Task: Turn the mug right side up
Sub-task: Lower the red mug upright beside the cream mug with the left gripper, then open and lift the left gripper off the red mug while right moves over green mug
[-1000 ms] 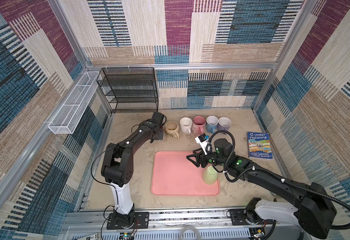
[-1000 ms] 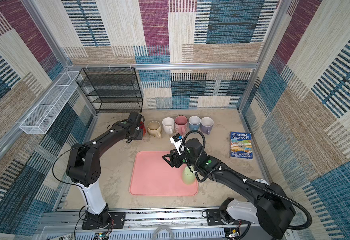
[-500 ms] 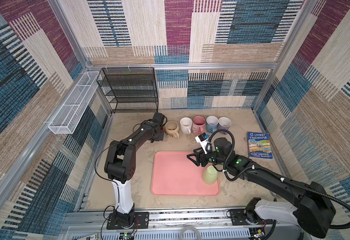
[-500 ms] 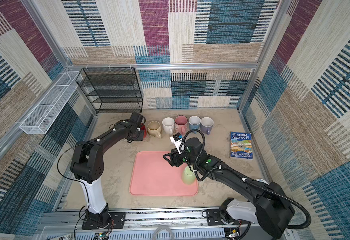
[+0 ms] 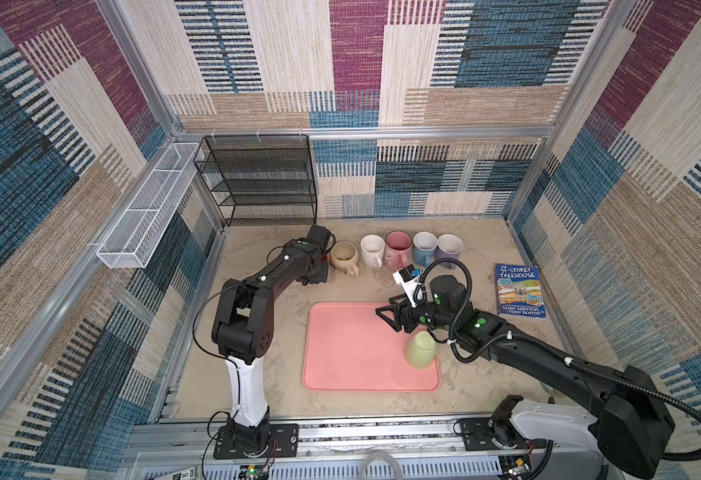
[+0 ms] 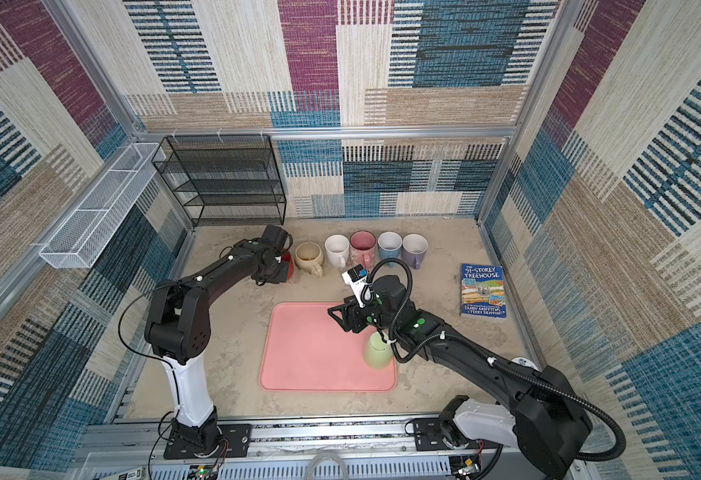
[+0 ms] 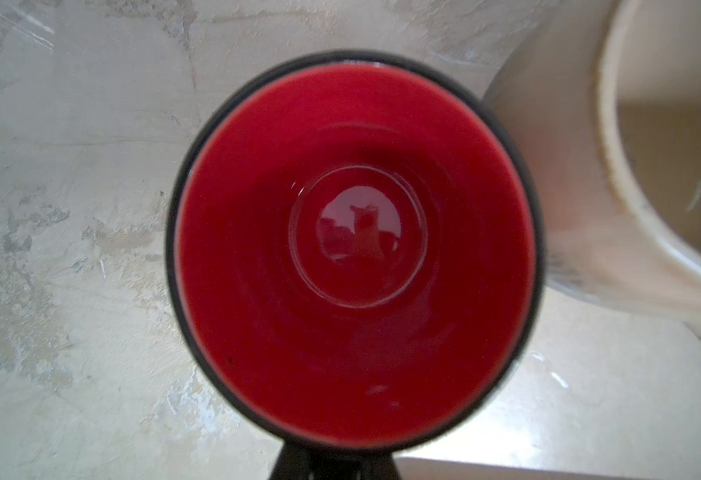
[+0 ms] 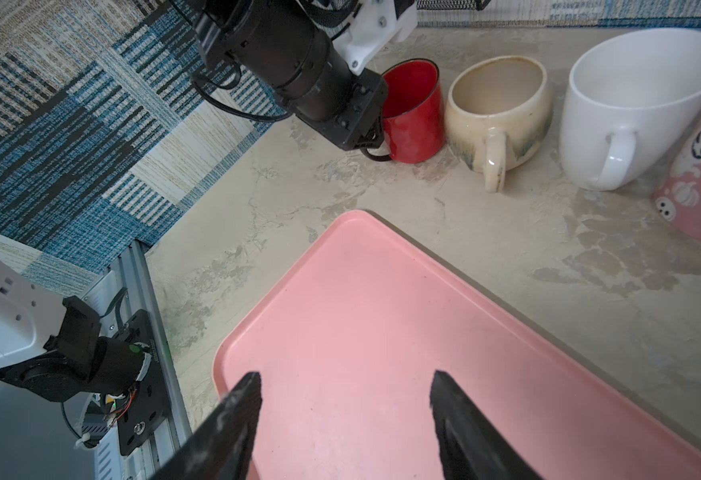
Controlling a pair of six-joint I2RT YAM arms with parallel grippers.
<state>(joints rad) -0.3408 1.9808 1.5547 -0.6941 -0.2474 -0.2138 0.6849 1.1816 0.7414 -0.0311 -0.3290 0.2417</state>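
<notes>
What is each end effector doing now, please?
Left end effector: closed on the upright red black-rimmed mug.
Right end effector: open, holding nothing.

The whole tabletop is taken in from high at the front by both top views, tilted down toward the back wall. The red mug is looked into from just above by the left wrist camera. Ahead of the right gripper, that mug is shared, seen low and oblique.

Tray is lying center-front on the table, w/ an upturned mug standing near its front-R corner. Row of mugs is standing behind it, leftmost mug nearest the back-L rack. Book is lying far R.
</notes>
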